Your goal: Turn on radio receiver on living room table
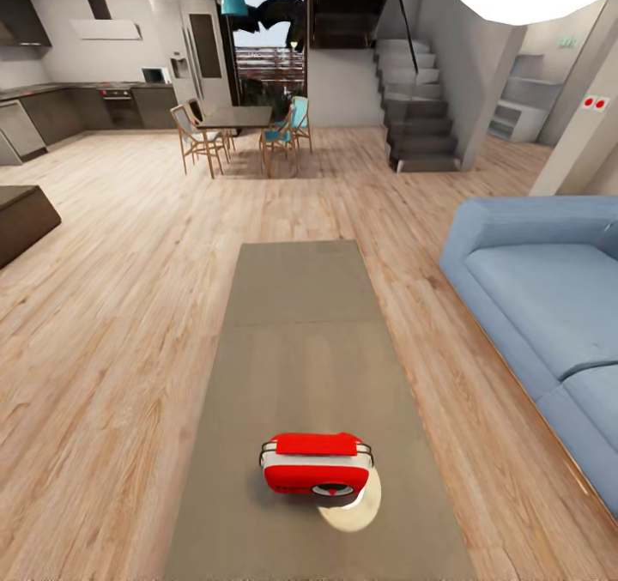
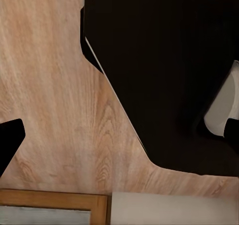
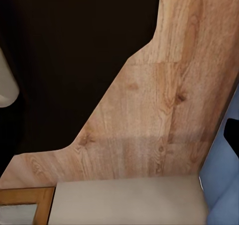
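One radio receiver (image 1: 316, 464) sits on the table (image 1: 296, 323), unlabelled.

The radio (image 1: 317, 463) is set on the bench's (image 1: 300, 323) near end; a sofa (image 1: 549, 306) is placed to the right.

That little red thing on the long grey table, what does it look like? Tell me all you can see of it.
The radio is small and boxy, with a glossy red top and front and a thin white band between them. A round dial sits low on its front, toward the sofa side. It stands upright on the near end of the table, front facing the camera, nothing else touching it. A pale round patch lies on the tabletop beside it.
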Controlling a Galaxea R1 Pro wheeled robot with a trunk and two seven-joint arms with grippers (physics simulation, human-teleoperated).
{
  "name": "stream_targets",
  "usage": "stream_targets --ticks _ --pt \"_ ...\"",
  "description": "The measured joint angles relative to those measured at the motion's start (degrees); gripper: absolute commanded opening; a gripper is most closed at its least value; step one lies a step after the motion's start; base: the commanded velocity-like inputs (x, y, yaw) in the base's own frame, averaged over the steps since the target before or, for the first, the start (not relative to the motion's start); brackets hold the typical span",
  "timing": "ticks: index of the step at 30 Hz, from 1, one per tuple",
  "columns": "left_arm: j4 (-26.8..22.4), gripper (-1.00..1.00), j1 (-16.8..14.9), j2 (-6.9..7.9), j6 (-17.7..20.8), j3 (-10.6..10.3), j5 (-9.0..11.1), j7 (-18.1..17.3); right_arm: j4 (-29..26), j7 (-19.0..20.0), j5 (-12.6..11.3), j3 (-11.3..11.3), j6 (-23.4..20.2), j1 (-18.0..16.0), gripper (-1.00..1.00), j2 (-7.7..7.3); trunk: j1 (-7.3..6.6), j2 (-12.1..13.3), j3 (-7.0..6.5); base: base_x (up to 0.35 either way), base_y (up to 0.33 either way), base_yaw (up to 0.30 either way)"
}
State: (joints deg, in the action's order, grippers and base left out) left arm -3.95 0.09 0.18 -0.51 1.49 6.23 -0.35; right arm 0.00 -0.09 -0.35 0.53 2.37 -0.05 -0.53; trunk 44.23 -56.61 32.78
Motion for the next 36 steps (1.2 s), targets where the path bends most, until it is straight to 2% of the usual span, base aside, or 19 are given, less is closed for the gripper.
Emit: stream_targets --ticks 36 --pt "0.0 1.00 0.0 0.00 0.0 0.0 0.0 0.0 0.0 0.0 0.0 0.0 0.0 0.0 1.00 0.00 0.00 0.0 3.34 0.000 0.000 0.000"
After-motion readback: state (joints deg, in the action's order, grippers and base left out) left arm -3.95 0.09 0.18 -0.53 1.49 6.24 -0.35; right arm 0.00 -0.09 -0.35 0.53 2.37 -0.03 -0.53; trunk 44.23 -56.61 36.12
